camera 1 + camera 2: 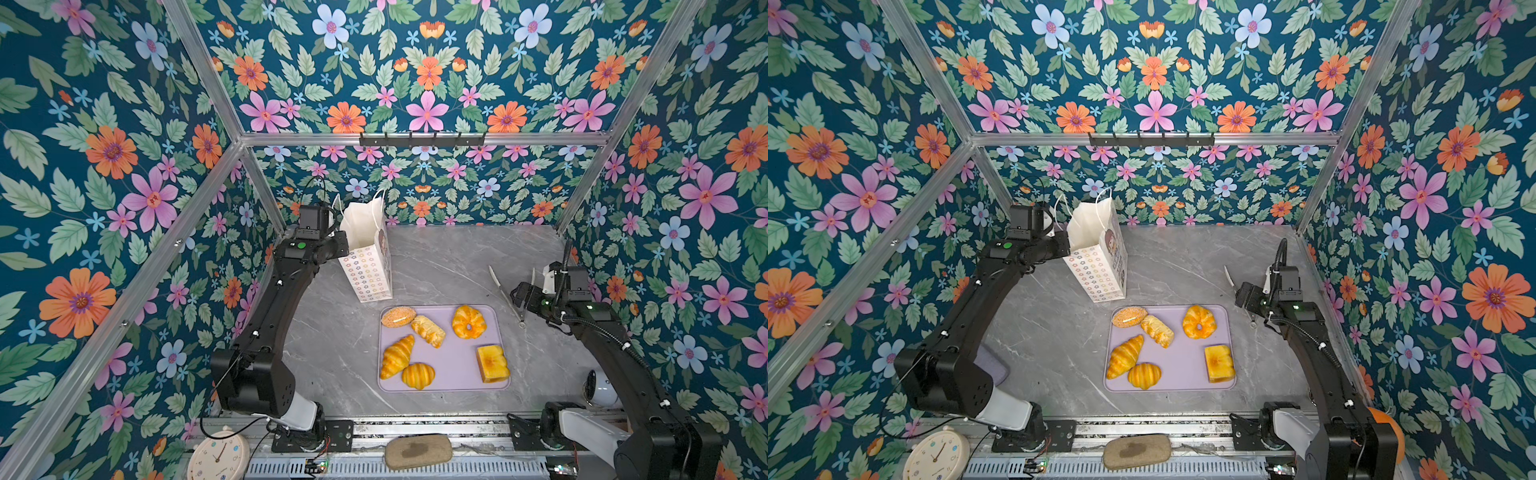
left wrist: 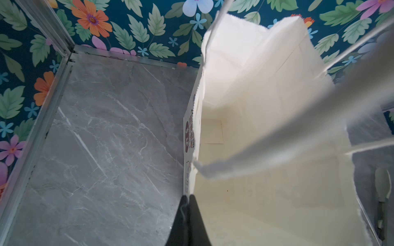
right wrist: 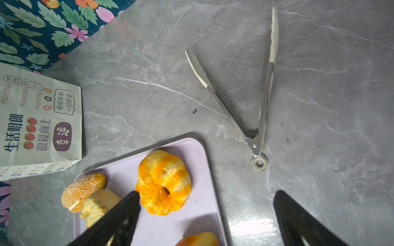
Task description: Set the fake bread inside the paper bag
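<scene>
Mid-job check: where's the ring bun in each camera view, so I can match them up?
Top view: ring bun at the tray's far right corner.
Top view: same far right corner.
Left wrist: not in it; bag interior fills the picture's right half.
Right wrist: on the tray, beside a finger of the open right claw.
Shared landmark: the bag, in all four views.

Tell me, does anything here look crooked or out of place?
Nothing spilled: all six bread pieces sit on the tray. Only the paper bag looks odd, its mouth creased where the left gripper pinches its edge.
</scene>
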### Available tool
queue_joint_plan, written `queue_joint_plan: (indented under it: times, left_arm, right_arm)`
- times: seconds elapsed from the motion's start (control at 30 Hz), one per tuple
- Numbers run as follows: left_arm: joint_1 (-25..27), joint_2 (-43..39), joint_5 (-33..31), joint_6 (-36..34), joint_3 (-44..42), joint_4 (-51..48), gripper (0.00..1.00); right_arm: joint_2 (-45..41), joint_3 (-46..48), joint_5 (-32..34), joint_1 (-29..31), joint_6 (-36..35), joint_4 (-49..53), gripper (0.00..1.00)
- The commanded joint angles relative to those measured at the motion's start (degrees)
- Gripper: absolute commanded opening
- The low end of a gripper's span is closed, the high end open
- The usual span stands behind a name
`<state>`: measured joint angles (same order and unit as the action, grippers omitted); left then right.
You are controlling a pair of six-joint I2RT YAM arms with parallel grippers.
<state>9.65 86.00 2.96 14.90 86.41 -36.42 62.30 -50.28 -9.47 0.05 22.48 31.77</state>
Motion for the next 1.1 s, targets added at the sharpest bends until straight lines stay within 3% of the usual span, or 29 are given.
queue_joint_plan:
  times: [0.0,0.37,0.63,1.03,1.07]
  left_arm:
    - [-0.46,-1.88,-2.97,-1.75,-0.48,-2.91,0.00]
    - [-0.86,-9.18,-2.11,-2.24,-4.91,-7.56,0.00]
    - [-1.12,-13.76,4.48,-4.42,-7.58,-9.00,0.00]
    - [-2.12,-15.81,2.46,-7.36,-9.95,-9.45,0.00]
    - [-2.30,-15.94,2.41,-7.42,-9.99,-8.89,0.04]
  right_arm:
    - [0.06,0.07,-1.41,0.03,0.22,-0.14,0.98]
    - [0.19,0.80,-2.74,0.01,0.62,-0.62,0.97]
    - [0.69,1.37,-3.36,0.03,1.19,-1.50,0.97]
    - [2.05,2.62,-3.00,0.02,1.31,-2.96,0.95]
    - [2.27,2.88,-2.76,-0.03,1.16,-3.24,0.95]
